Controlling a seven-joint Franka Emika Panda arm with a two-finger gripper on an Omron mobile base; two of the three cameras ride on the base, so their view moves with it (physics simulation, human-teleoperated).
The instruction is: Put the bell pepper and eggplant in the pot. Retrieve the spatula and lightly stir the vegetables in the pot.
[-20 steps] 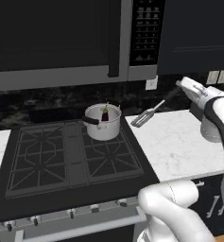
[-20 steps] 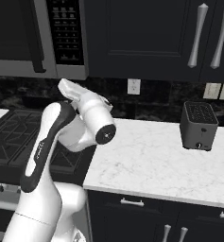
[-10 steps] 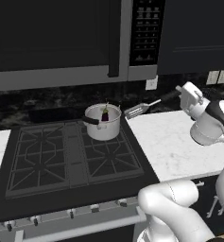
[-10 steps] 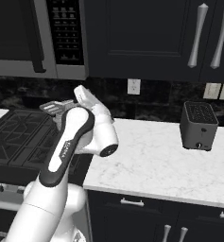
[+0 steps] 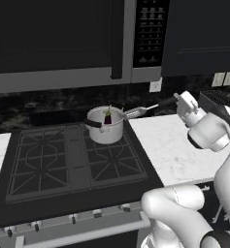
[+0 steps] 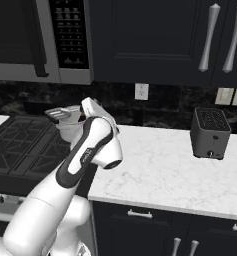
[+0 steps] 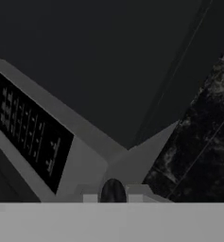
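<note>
From the left base view I count one pot [image 5: 106, 131], round, straight-sided, silver-grey metal, standing on the back right burner of the black stove [image 5: 63, 164] with its grid-like grates; one dark purple glossy eggplant [image 5: 108, 117] pokes up inside it, and I cannot make out the bell pepper there. My gripper [image 5: 176, 100] is closed on the far end of the black handle of one spatula [image 5: 138, 112], which lies nearly level in the air, its flat slotted silver head reaching over the right rim of the pot. One long grey microwave [image 5: 77, 43] hangs above the stove, one white wall outlet [image 5: 156, 85] sits on the dark speckled backsplash, and the white marbled surface [image 5: 170, 145] runs to the right of the stove. From the right base view, the spatula [image 6: 61, 113] shows its pale slotted head above the pot [image 6: 70, 131], whose grey wall peeks out just left of my arm; the gripper itself is hidden behind my own wrist. One boxy dark toaster [image 6: 210, 133] with a slotted top stands well apart on the marbled surface [image 6: 165, 175], beneath dark cabinets with two long silver handles. In the hand view, the gripper [image 7: 113, 193] holds the round dark butt of the handle between its pads, and beyond it lie the microwave's [image 7: 42, 142] grey edge and dark control panel.
</note>
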